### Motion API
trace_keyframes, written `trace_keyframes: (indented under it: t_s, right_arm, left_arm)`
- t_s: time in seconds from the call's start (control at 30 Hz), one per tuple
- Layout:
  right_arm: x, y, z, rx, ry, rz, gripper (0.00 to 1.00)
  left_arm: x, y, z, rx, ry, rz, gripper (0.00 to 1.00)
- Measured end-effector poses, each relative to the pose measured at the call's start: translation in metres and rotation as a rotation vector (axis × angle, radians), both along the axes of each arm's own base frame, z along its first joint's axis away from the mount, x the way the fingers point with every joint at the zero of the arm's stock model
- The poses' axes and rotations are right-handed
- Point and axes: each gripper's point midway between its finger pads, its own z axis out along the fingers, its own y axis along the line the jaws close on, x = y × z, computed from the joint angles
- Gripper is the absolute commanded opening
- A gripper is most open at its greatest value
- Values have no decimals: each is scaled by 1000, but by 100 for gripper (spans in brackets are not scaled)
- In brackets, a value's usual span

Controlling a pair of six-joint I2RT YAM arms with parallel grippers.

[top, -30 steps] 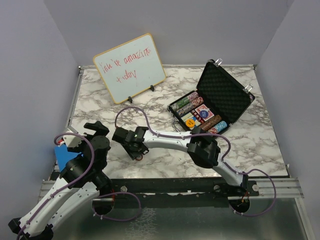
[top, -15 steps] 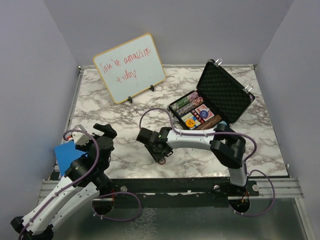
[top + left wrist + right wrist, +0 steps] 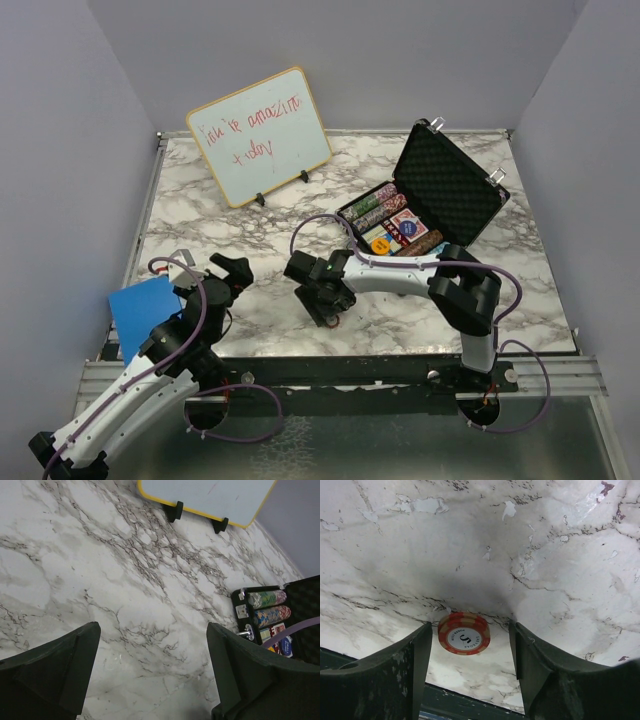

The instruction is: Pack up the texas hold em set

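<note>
Right jaws, now nearer briefcase (image 3: 452,186), wide astride red "5" chip (image 3: 464,633); left jaws wide.

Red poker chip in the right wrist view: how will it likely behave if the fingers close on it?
The red poker chip lies flat on the marble table, so its thin edge probably offers little to pinch. It looks rigid and smooth, so it may slip out. Tipped on edge, the round disc could roll.
</note>
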Motion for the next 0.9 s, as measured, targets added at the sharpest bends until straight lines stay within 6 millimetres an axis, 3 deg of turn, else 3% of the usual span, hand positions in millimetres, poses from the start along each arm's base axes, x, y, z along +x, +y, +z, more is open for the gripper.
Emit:
trace_keyframes:
  t_s: [0.13, 0.3, 0.43, 0.67, 0.9]
  right_arm:
    - [-1, -1, -1, -5, 7, 0, 59]
    - [-2, -1, -2, -12, 13, -7, 33]
    - [-1, -2, -3, -29, 14, -16, 24]
    - [0, -3, 0, -24, 10, -55, 17]
    - [13, -19, 11, -23, -20, -140, 17]
  left_arm:
    - [1, -3, 1, 3, -4, -21, 95]
    - [1, -4, 2, 8, -8, -28, 95]
    - [1, -6, 3, 10, -9, -35, 96]
    - [5, -14, 8, 10, -27, -75, 97]
    - [9, -42, 4, 4, -43, -210, 97]
